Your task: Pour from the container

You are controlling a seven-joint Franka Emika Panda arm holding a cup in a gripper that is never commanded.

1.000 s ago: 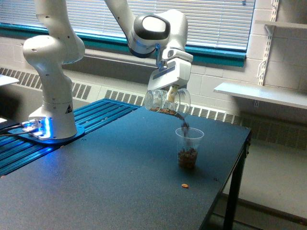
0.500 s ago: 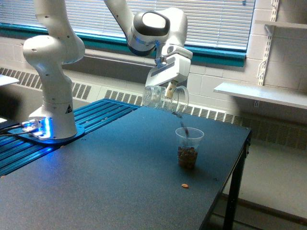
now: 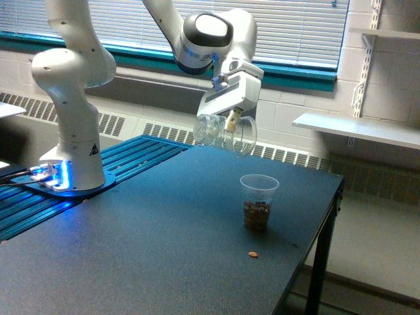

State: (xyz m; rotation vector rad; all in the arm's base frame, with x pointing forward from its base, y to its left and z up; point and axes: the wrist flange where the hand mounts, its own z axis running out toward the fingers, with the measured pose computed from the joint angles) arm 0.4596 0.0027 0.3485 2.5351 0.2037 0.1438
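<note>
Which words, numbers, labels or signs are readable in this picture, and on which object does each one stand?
None can be read.
White robot base: a small dark triangular sign, too blurred to read.
Small clear plastic cup: no marks legible.
Clear cylindrical jar held tilted in the tool: no label visible.
</note>
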